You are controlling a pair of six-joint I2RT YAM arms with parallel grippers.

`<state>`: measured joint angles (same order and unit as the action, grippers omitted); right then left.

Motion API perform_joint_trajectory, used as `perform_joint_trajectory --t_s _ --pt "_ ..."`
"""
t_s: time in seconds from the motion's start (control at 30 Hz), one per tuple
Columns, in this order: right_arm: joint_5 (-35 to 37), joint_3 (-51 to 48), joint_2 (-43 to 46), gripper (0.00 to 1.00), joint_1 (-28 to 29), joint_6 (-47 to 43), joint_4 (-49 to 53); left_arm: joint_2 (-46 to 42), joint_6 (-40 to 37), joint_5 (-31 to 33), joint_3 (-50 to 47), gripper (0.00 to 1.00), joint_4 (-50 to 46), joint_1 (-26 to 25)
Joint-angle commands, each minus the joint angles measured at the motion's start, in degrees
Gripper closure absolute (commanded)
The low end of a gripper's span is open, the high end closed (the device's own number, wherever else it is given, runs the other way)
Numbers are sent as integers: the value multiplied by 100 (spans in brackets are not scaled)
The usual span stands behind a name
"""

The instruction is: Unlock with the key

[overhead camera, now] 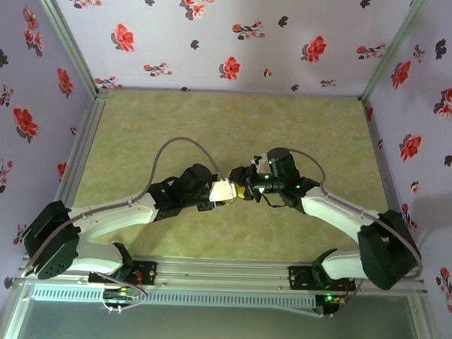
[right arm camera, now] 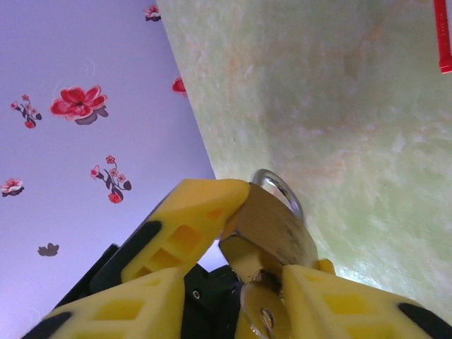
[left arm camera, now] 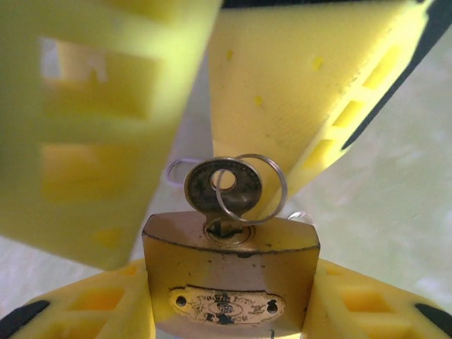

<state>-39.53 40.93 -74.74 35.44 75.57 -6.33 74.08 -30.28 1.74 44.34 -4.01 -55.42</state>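
My left gripper [left arm camera: 229,305] is shut on the brass padlock [left arm camera: 229,275], one yellow finger on each side of its body. The small dark key [left arm camera: 222,187] stands in the keyhole on the lock's upward face, with a thin wire ring [left arm camera: 282,185] through its head. In the right wrist view the padlock [right arm camera: 275,226] shows its steel shackle [right arm camera: 279,187] pointing away from the camera. The key [right arm camera: 261,318] sits between the fingers of my right gripper [right arm camera: 236,282], which is open. One finger lies against the key head and the other stands well clear. Both grippers meet mid-table [overhead camera: 236,191].
The green mat [overhead camera: 213,124] is walled by floral purple panels [overhead camera: 232,35] at the back and on both sides, with metal posts at the corners. A red object [right arm camera: 443,35] shows at the edge of the right wrist view. Cables loop above both arms.
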Motion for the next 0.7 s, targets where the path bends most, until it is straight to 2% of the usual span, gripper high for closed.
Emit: perform_joint_trajectory --t_s 0.0,0.17,0.37,0.67 --pt "531 315 291 51 -234 -972 1265 -341 501 -1501 494 100 179 64" --pt "446 256 554 46 -318 -1490 1571 -253 540 -1870 682 100 -116 189" --pt "251 94 824 45 -311 -1685 1448 -1 436 -2049 1016 100 -425 215" --pt "416 -31 1450 43 -332 -1890 1812 246 304 -2130 1249 100 -679 215"
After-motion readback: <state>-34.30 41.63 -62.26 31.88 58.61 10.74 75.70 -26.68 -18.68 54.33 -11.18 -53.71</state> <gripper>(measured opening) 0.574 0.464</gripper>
